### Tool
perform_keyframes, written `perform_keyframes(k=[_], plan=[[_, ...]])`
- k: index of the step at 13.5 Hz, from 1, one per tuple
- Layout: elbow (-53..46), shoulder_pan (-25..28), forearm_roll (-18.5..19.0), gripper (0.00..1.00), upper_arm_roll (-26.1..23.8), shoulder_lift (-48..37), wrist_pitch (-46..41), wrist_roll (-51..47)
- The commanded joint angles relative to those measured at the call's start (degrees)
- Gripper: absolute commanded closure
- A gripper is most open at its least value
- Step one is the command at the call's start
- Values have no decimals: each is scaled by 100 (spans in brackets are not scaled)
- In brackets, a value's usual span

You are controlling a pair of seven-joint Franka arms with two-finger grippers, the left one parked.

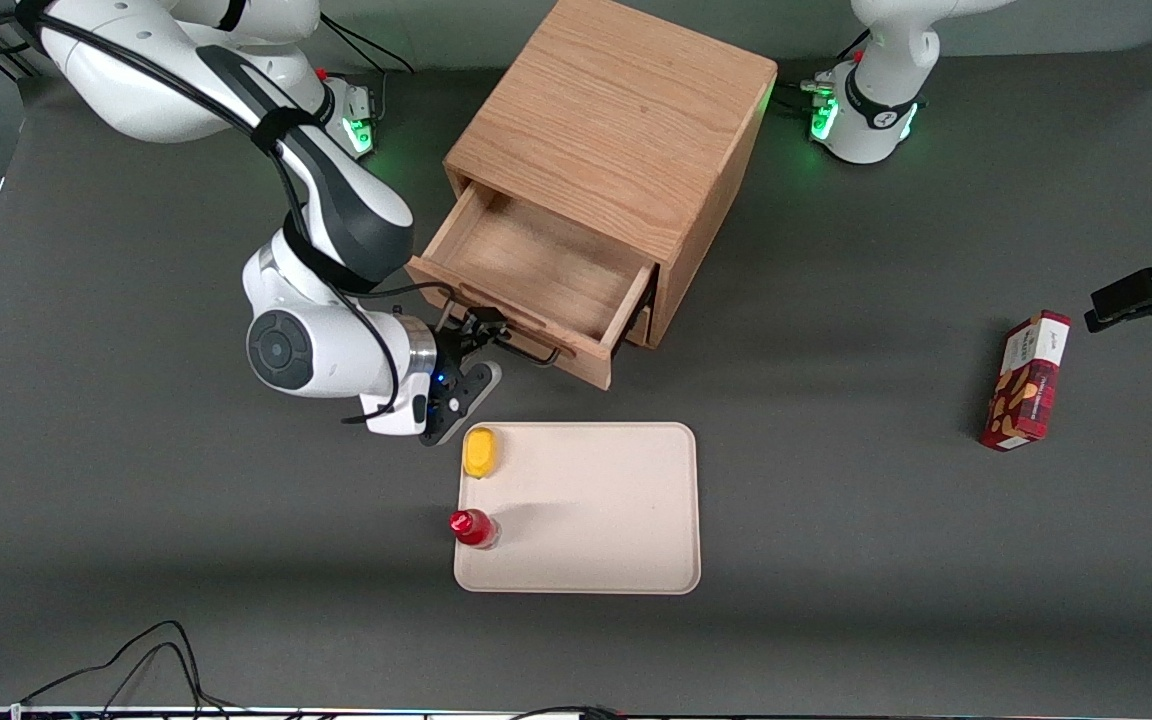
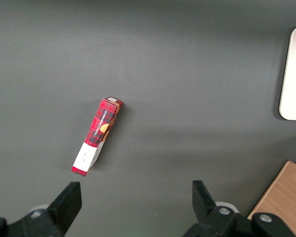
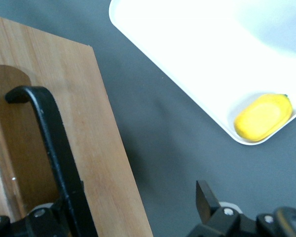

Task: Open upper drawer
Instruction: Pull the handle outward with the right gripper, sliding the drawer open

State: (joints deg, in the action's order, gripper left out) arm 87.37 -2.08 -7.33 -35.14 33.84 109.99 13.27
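The upper drawer (image 1: pixel 546 265) of the oak cabinet (image 1: pixel 616 130) stands pulled out, and its shallow wooden box is bare inside. A long black wire handle (image 1: pixel 528 350) runs along its light wood front (image 3: pixel 96 148). My right gripper (image 1: pixel 481 333) is at the working arm's end of that handle, nearer the front camera than the drawer front. In the right wrist view the handle (image 3: pixel 52 143) lies against one side of the gripper (image 3: pixel 136 210). The other fingertip (image 3: pixel 204 197) stands well apart over the grey table, so the gripper is open.
A cream tray (image 1: pixel 586 510) lies close in front of the drawer, nearer the camera. On it are a yellow lemon-like object (image 1: pixel 481 452) (image 3: pixel 263 116) and a red bottle (image 1: pixel 472 527). A red plaid box (image 1: pixel 1026 380) (image 2: pixel 97 136) lies toward the parked arm's end.
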Motion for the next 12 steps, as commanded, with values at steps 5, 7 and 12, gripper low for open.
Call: perform_keyframes(k=[5, 7, 12], plan=[[-1072, 23, 250, 0, 131, 650, -496, 62], [-1335, 23, 241, 0, 262, 737, -671, 255], [-1731, 14, 241, 0, 359, 949, -926, 659]])
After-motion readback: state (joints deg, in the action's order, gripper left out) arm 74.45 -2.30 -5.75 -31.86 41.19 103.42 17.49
